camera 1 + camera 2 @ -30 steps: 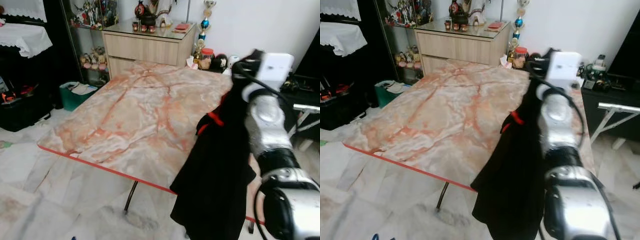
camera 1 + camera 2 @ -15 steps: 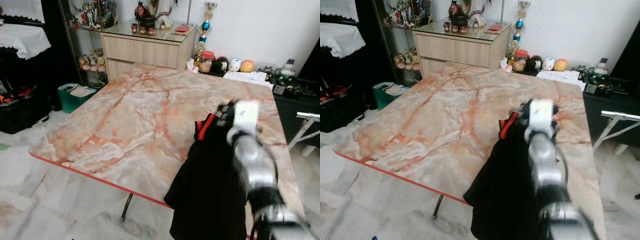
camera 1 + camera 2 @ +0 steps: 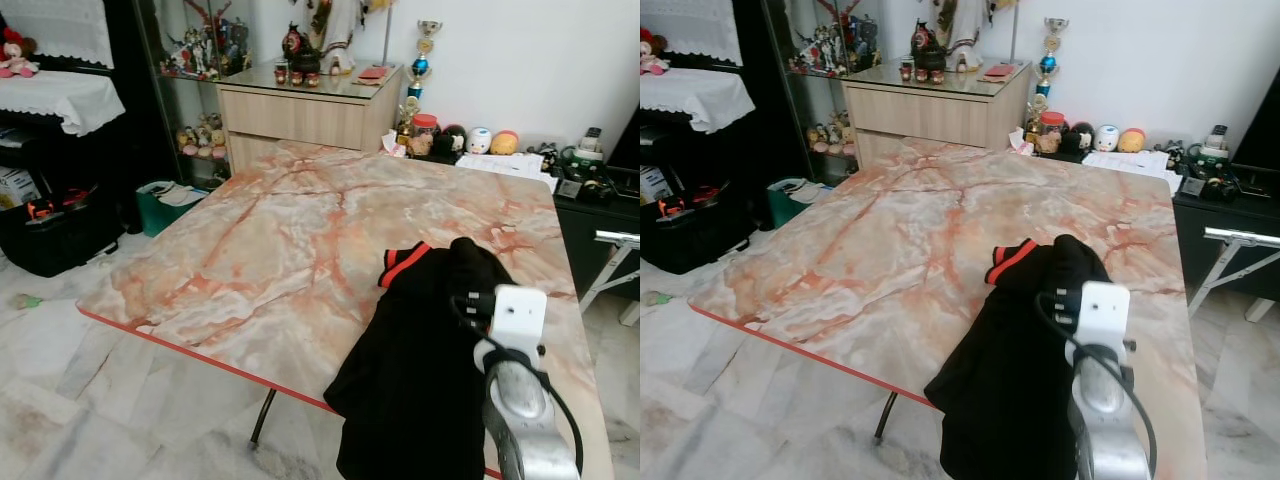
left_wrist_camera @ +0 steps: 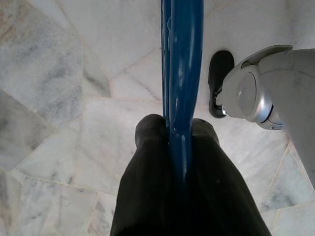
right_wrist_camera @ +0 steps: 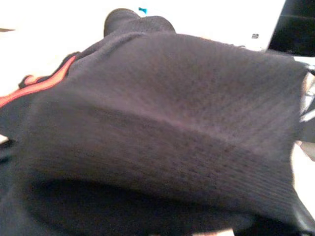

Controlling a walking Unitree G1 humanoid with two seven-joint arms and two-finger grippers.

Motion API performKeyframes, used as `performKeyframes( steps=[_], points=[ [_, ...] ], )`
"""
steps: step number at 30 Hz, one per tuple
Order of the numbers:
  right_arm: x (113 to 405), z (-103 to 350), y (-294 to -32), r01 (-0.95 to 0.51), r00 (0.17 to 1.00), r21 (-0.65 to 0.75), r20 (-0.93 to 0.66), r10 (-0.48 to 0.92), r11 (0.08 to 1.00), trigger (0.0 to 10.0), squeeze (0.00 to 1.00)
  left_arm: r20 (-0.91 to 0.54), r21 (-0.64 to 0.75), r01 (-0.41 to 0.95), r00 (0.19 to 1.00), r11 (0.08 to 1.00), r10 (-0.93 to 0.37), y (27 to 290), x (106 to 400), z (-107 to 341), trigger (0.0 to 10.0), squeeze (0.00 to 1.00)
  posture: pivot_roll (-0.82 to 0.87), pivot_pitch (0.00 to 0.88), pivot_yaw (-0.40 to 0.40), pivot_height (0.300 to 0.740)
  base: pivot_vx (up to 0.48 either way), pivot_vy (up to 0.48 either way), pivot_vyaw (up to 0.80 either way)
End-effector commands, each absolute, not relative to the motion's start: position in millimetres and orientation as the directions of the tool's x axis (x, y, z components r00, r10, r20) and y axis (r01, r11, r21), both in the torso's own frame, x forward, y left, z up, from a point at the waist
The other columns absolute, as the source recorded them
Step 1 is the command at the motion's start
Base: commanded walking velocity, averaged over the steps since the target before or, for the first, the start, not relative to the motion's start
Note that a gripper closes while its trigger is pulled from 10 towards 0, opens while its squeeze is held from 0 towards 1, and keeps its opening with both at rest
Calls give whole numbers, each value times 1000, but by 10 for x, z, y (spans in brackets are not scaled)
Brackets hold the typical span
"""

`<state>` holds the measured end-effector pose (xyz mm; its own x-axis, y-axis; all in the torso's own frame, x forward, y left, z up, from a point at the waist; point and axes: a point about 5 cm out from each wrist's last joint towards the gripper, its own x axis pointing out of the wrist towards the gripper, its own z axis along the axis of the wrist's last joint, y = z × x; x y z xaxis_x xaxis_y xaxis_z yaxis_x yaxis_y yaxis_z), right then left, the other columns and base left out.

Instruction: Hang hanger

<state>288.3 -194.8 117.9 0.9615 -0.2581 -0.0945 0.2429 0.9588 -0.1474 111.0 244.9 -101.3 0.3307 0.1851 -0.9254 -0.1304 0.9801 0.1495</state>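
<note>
Marble-patterned worktop (image 3: pixel 280 250) with a red edge stands on a pale tiled floor (image 3: pixel 60 400). One black garment (image 3: pixel 420 370) with red collar trim is draped over the worktop edge at 5 o'clock. The right end effector (image 3: pixel 462 290) is buried in the garment's top fold; whether its fingers are apart or together cannot be told. One blue hanger (image 4: pixel 182 73) is clamped between the fingers (image 4: pixel 147 147) of the left end effector (image 4: pixel 178 129), above the floor. One wooden cabinet (image 3: pixel 300 110) stands at 12 o'clock. No legible writing is visible.
</note>
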Motion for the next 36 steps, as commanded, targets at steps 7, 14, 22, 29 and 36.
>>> performKeyframes(
  steps=[7,14,22,29,36],
  points=[
    [2613,1132,-1988,317,927,-112,-171,-332,942,10000,1000,-928,159,-103,325,982,184,2461,1075,-1019,10000,0,-3,0,17,740,0,0,0],
    [2276,1000,-1908,296,913,-122,-254,-318,947,10000,953,-920,176,-127,330,976,209,2478,1059,-1018,10000,0,-1,0,7,740,0,0,0],
    [2255,1117,-1905,303,930,-62,-197,-309,951,10000,0,-923,185,-90,326,979,205,2482,1048,-1020,10000,0,-17,0,7,740,0,0,0],
    [2233,1182,-1917,332,927,-41,-171,-334,942,10000,0,-920,180,-107,335,978,206,2476,1053,-1019,10000,0,-9,0,-4,740,0,0,0],
    [2309,1277,-1918,354,928,21,-129,-348,935,10000,0,-915,186,-125,339,975,218,2483,1073,-1012,10000,0,0,0,-13,740,0,0,-343]
  ],
)
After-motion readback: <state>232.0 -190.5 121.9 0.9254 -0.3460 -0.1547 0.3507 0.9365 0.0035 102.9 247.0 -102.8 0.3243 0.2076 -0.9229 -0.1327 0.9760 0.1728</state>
